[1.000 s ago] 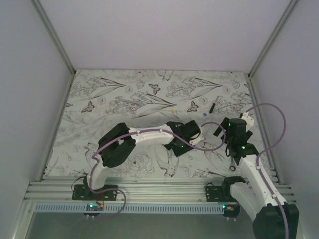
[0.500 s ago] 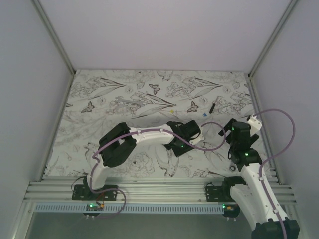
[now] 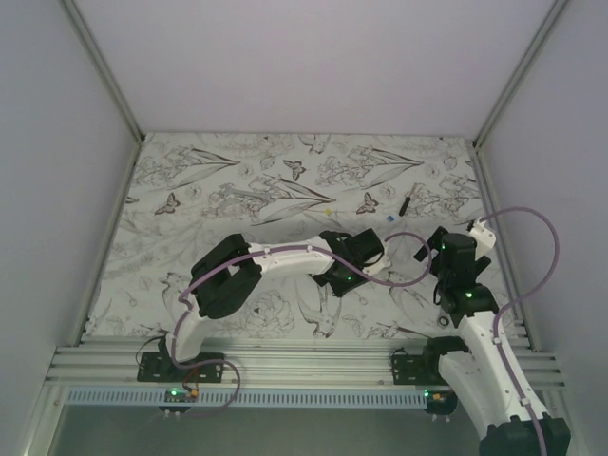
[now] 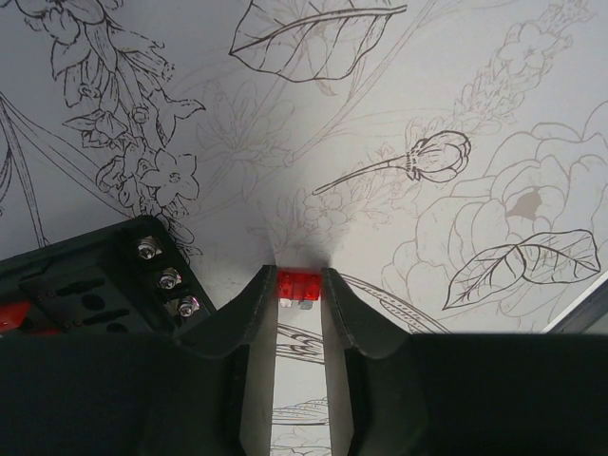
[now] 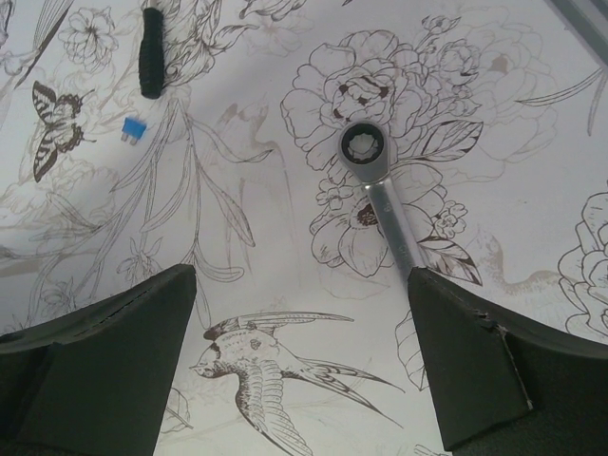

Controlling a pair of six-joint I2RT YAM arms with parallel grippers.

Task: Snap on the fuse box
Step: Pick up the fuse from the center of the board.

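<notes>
In the left wrist view my left gripper (image 4: 299,276) is shut on a small red fuse (image 4: 299,286), held at the fingertips just above the flower-print mat. The black fuse box (image 4: 90,285) lies close to the left of the left finger, showing a row of screws and a bit of red at its near edge. In the top view the left gripper (image 3: 335,279) is at mid-table and hides the box. My right gripper (image 5: 302,275) is wide open and empty above a bird drawing; in the top view it (image 3: 429,251) is at the right.
A steel ratchet wrench (image 5: 375,185) lies just beyond the right gripper. A loose blue fuse (image 5: 134,126) and a short black bar (image 5: 150,52) lie further left and back. White walls and metal rails (image 3: 285,359) bound the mat.
The right arm has drawn back to the right and turned its wrist, mostly in the first half second. The left arm and its red fuse have barely moved.
</notes>
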